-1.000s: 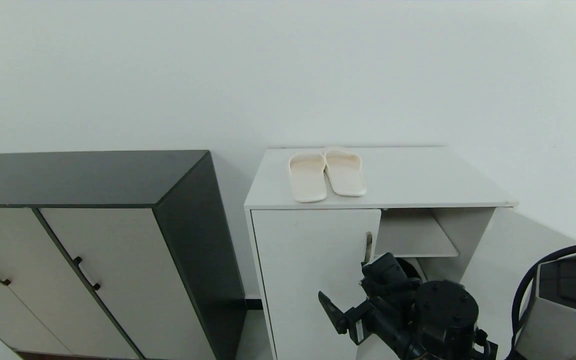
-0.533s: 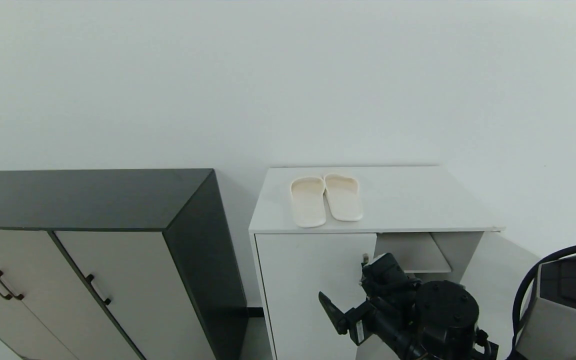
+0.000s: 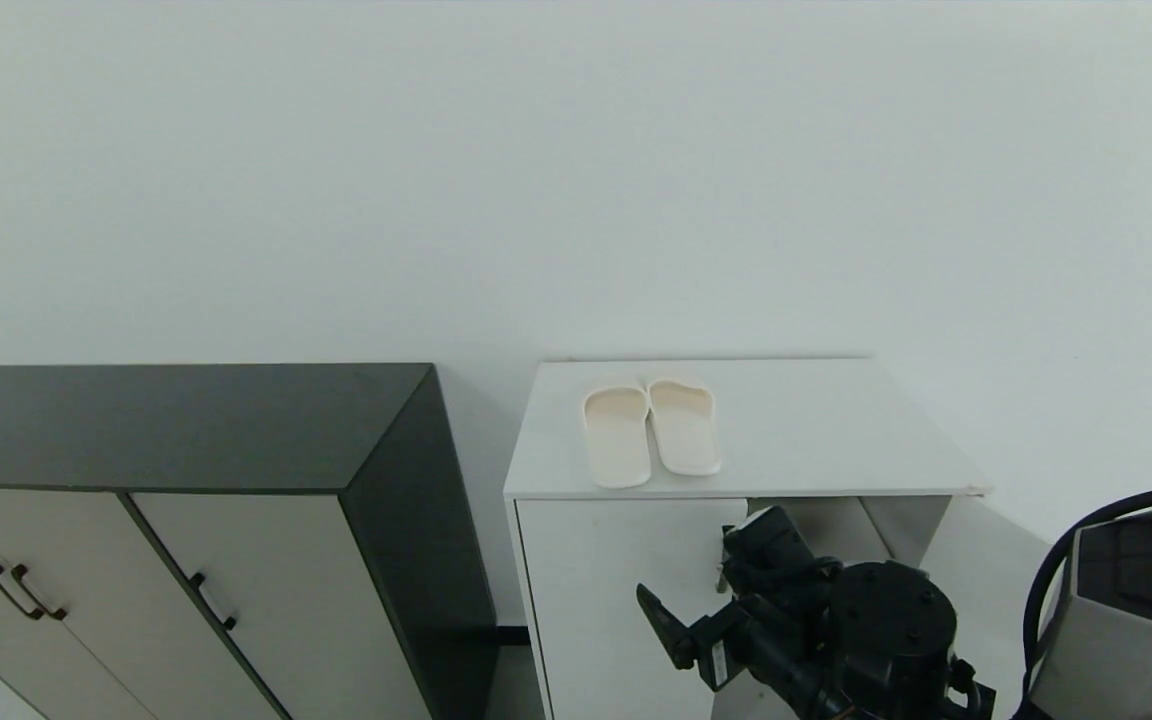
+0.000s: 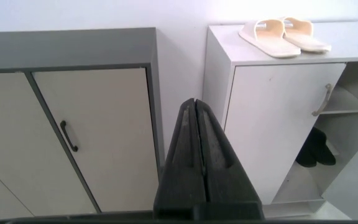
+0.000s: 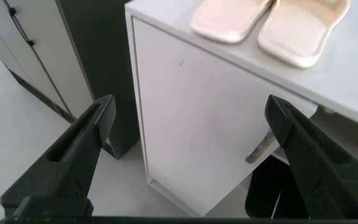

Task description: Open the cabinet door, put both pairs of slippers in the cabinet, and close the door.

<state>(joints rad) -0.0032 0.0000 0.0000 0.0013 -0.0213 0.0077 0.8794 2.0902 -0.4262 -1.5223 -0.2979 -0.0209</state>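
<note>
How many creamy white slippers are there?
2. The left slipper and the right slipper lie side by side on top of the white cabinet. A dark shape inside it may be more slippers.

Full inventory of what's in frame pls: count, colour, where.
cream slippers: one pair, cream, side by side on top of the white cabinet
white cabinet: one, white, against the wall, right half open
cabinet door: one, white, covering the left half; handle at its right edge
dark footwear: apparently one pair, black, low in the open right half
dark cabinet: one, dark top and side, pale doors, left of the white cabinet
left gripper: black, shut, in front of both cabinets
right gripper: black, open, facing the cabinet door
</note>
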